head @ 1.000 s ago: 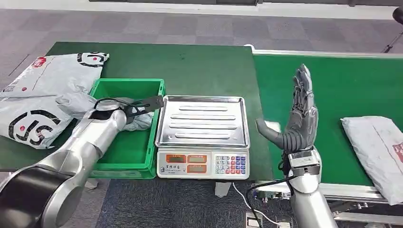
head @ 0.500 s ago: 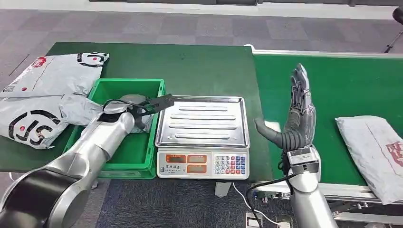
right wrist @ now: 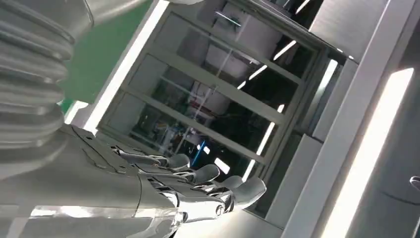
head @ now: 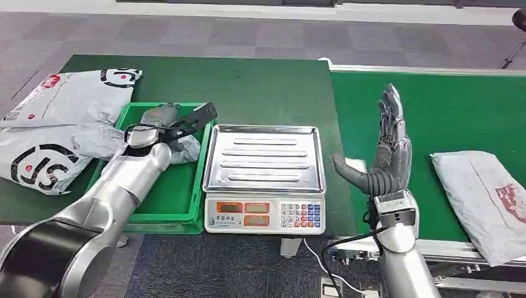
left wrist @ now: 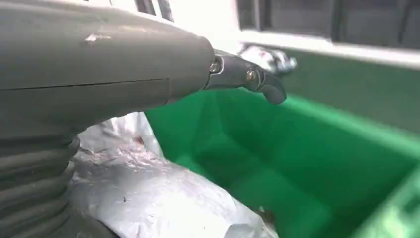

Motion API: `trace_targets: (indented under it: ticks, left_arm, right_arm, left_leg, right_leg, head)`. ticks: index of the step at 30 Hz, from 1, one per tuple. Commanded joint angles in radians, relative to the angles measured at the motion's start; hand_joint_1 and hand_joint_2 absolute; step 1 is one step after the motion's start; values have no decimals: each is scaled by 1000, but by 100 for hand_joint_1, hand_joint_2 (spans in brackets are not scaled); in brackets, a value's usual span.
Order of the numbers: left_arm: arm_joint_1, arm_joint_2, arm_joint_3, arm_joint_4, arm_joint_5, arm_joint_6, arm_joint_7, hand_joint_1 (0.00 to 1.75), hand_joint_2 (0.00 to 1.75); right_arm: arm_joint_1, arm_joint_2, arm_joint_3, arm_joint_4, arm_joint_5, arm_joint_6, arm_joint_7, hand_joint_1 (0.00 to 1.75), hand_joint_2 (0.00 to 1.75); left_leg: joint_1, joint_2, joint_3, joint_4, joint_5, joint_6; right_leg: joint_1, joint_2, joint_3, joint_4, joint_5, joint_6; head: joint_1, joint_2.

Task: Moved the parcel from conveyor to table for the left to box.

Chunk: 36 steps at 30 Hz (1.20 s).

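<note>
Nearest me, the weighing scale [head: 265, 180] sits at the bench's [head: 260, 87] front edge beside the green bin [head: 166, 198], and my right robot hand [head: 387, 155] stands upright, fingers spread wide and holding nothing, over the conveyor's [head: 446, 105] near edge. A grey parcel [head: 484, 198] lies on the conveyor toward its right end. My left robot hand [head: 177, 124] hovers over the bin's far end above a crumpled grey bag [left wrist: 148, 198]; I cannot tell its grip.

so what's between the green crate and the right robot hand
In the head view, the silver-trayed weighing scale sits on the table between the green crate and the raised right robot hand.
</note>
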Motion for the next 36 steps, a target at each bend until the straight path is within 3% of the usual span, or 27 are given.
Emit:
trace_targets:
  ticks: [1, 9, 11, 14, 19, 26, 27, 32, 36]
  left_arm:
    - [-56, 48, 48, 43, -21, 7, 12, 0, 175]
    - [-56, 58, 41, 49, -35, -2, 36, 0, 175]
    - [-43, 75, 70, 26, -20, 73, 30, 0, 175]
    - [-28, 77, 128, -4, 33, 152, -44, 0, 175]
    - [39, 3, 258, -159, 244, 306, -342, 0, 175]
    - [55, -6, 264, -188, 289, 300, -381, 0, 175]
    - [299, -71, 136, -515, 731, 265, -650, 0, 175]
    - [455, -89, 56, -735, 1002, 146, -797, 0, 175]
    - [495, -95, 23, -771, 1065, 89, -811, 0, 175]
  right_arm:
    - [-17, 20, 28, 5, 2, 9, 13, 0, 175]
    - [-21, 24, 31, 12, 4, 15, 13, 0, 175]
    - [-15, 23, 29, 10, 6, 14, 14, 0, 175]
    - [7, 9, 22, -1, 4, 7, 14, 0, 175]
    - [84, -4, -17, -66, 6, -20, 8, 0, 175]
    - [92, -4, -23, -74, 5, -20, 6, 0, 175]
    - [111, -6, -70, -42, -12, -27, -27, 0, 175]
    - [89, 3, -89, -15, -13, -20, -17, 0, 175]
    - [70, 4, -107, 23, -16, -20, -11, 0, 175]
  left_leg:
    - [1, 3, 1, 0, -1, -1]
    - [1, 3, 1, 0, -1, -1]
    - [1, 4, 1, 0, -1, -1]
    - [1, 5, 3, -1, -1, -1]
    - [1, 0, 2, -1, 0, -1]
    - [1, 0, 3, -2, 0, -1]
    - [0, -1, 2, -1, 0, 0]
    - [-2, 4, 5, -3, -2, 0]
    - [-1, 4, 3, -2, -2, 0]
  right_leg:
    - [1, 2, 0, 0, 0, -2]
    - [1, 1, 0, 0, 0, -1]
    - [1, 3, 0, 0, 0, -2]
    - [2, 3, 2, -2, 0, -3]
    - [1, -2, 1, -1, -1, -2]
    - [1, -2, 2, -2, -1, -2]
    - [0, -3, 2, -2, -1, -1]
    - [-1, 1, 3, -4, -1, -2]
    - [-1, 2, 2, -3, -1, -1]
  head:
    - [0, 0]
    - [0, 0]
    - [0, 0]
    - [0, 0]
    - [0, 0]
    - [0, 0]
    - [0, 0]
    - [0, 0]
    - [0, 0]
